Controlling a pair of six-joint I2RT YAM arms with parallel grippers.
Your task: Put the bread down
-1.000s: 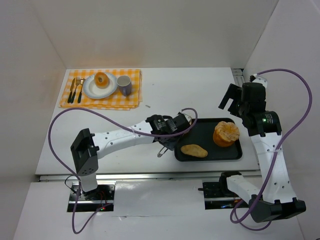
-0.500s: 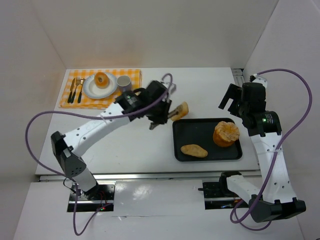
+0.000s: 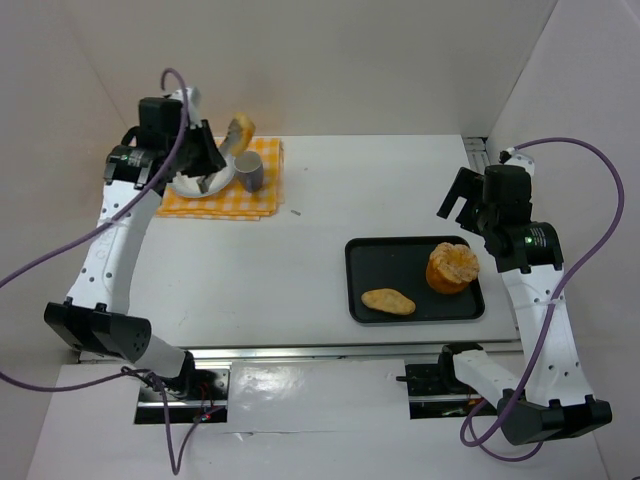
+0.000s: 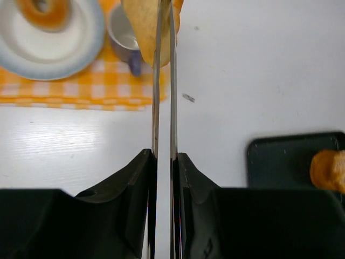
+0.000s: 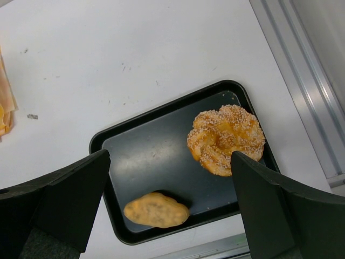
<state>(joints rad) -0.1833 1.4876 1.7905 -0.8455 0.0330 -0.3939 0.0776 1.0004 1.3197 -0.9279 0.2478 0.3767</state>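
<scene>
Nearest the arm bases, on the right half of the white desk [image 3: 330,190], lies a black tray [image 3: 400,265]. It carries two items set apart from each other: an oval roll [image 3: 388,301] by its near edge, and a round sesame bun [image 3: 452,267] at its right end. The right pincer [image 5: 168,162] hangs above the tray's far right part. Its fingers are spread wide and hold nothing; in the right wrist view most of the tray shows between them.

The middle of the desk shows only a small dark speck.

At the far left corner a yellow checked cloth [image 4: 70,91] lies flat. On it stands a white plate [image 4: 32,59] bearing a ring [image 4: 46,11] of browned bread. A grey mug [image 3: 248,171] stands upright just beside the plate, to its right.

The left arm reaches up and over this corner. The left pincer [image 4: 163,21] is clamped on the bread [image 4: 141,24], a pale tan piece gripped between the two thin finger blades. The bread is held in the air, clear of the desk. In the left wrist view it overlaps the mug's right side and the cloth's right edge. In the top view it shows against the back wall, just beyond the mug.
</scene>
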